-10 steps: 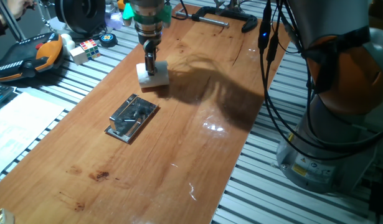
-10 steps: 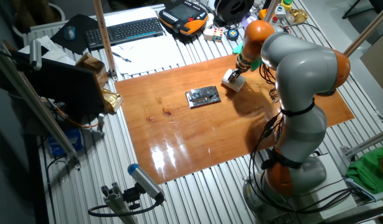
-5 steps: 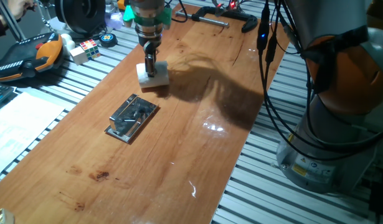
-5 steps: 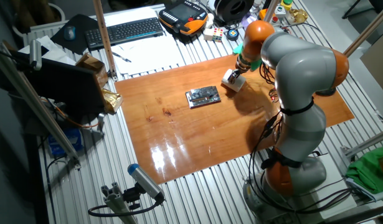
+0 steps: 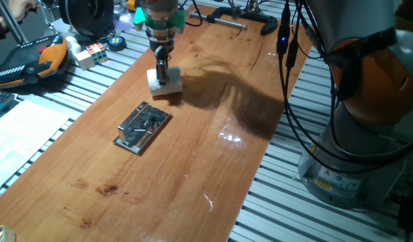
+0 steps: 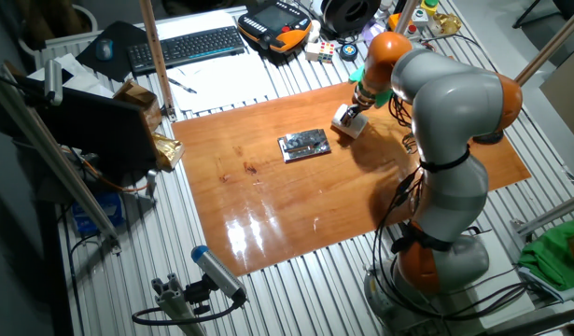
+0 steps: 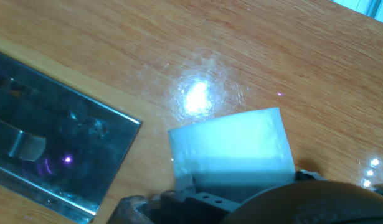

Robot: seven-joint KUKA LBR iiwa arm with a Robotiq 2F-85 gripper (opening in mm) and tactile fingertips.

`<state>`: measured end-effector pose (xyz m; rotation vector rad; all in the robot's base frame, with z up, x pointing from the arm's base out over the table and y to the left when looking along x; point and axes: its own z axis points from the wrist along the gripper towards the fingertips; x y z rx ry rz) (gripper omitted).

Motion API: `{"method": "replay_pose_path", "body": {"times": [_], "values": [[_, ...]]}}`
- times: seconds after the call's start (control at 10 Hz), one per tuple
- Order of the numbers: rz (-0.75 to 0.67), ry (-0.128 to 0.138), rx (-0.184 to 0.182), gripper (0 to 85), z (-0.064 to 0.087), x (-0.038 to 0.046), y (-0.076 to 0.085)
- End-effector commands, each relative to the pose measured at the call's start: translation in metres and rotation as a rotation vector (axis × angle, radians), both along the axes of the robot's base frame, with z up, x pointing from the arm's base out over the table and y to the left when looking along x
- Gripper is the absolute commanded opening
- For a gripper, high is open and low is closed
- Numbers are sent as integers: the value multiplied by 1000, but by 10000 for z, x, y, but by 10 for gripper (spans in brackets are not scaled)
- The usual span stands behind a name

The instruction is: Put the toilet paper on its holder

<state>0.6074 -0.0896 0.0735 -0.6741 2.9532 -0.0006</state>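
Fixed views show one wooden rectangular table top (image 5: pixel 213 154) (image 6: pixel 268 187) set on a ribbed aluminium bench, with one grey-and-orange robot arm (image 6: pixel 445 121) reaching over its far part. One flat, shiny silver metal holder plate with a raised bar (image 5: pixel 144 127) (image 6: pixel 306 146) (image 7: pixel 48 155) lies flat near the middle of the wood. One small white toilet paper roll (image 5: pixel 164 83) (image 6: pixel 348 125) (image 7: pixel 231 152) rests on the wood just beyond the holder, near it but not touching; a strip of bare wood separates the two in the hand view.

One two-finger gripper (image 5: pixel 162 69) (image 6: pixel 353 111) points straight down onto the roll. Its dark fingers (image 5: pixel 161 65) descend past the top of the roll and straddle it. It is still wide open and only starting to close, not yet clamped on the roll; in the hand view the roll fills the area directly ahead of the gripper body.

Off the wood, at the far left of the bench, sit one orange-and-black teach pendant (image 5: pixel 28 62) (image 6: pixel 277 21) and one multicoloured puzzle cube (image 5: pixel 93 54) (image 6: pixel 316 50). One black-handled metal clamp (image 5: pixel 243 21) lies at the far edge of the table.
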Motion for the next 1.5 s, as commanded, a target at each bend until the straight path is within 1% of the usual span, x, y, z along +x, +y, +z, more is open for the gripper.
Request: {"method": "replay_pose_path", "body": {"times": [0.0,0.1,0.2,0.3,0.5,0.7,1.0,1.1,1.2,1.4], "values": [[0,5,0,483,8,1,0],[0,14,0,287,12,6,4],[1,23,3,110,23,5,9],[1,27,3,7,39,4,17],[0,16,-3,7,72,-4,36],[0,16,-11,7,143,-2,66],[0,20,-15,7,325,-13,136],[0,22,0,7,378,-24,173],[1,27,5,7,441,-35,231],[1,40,-6,7,555,-38,323]]}}
